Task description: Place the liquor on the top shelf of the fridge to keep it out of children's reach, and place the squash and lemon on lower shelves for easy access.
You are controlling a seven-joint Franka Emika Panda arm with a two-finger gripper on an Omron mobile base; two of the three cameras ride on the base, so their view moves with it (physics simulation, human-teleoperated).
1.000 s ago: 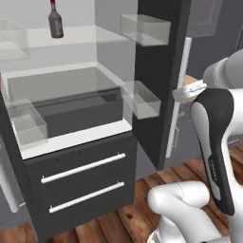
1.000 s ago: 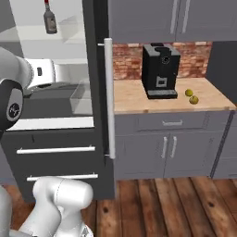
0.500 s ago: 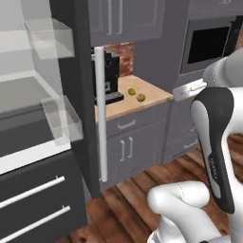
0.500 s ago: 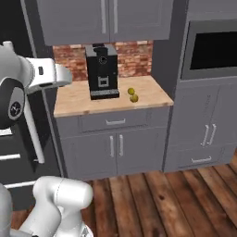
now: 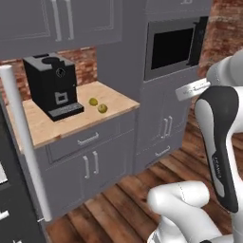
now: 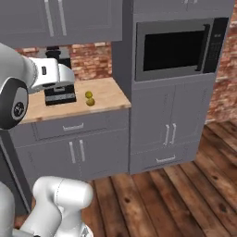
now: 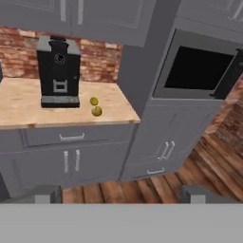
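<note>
The fridge's thick silvery bar handle [image 5: 23, 142] stands at the left edge of the left base view, on the edge of its dark door [image 5: 12, 199]. I cannot see the liquor or the top shelf from here.

The white arm is bent, its dark-jointed upper link [image 5: 220, 142] upright at the right of the left base view and its forearm [image 6: 51, 76] reaching level across the coffee machine in the right base view. The gripper [image 7: 121, 193] faces the kitchen wall with its two dark finger tips [image 7: 40, 193] standing wide apart, nothing between them and nothing touched.

Ahead is a wooden counter [image 7: 28, 111] on grey cabinets, with a black coffee machine [image 7: 59, 71] against the brick wall. Just to the right of the machine lie two small yellow-green round fruits [image 7: 96, 111], close together. Further right a built-in microwave [image 7: 201, 71] sits in a tall grey cabinet, above the wood plank floor [image 6: 185, 199].

A second ago the views looked into the open fridge, the bottle on a high glass pane. The whole picture has since swung right to the counter, so the base has turned; the jaws were equally wide then.
</note>
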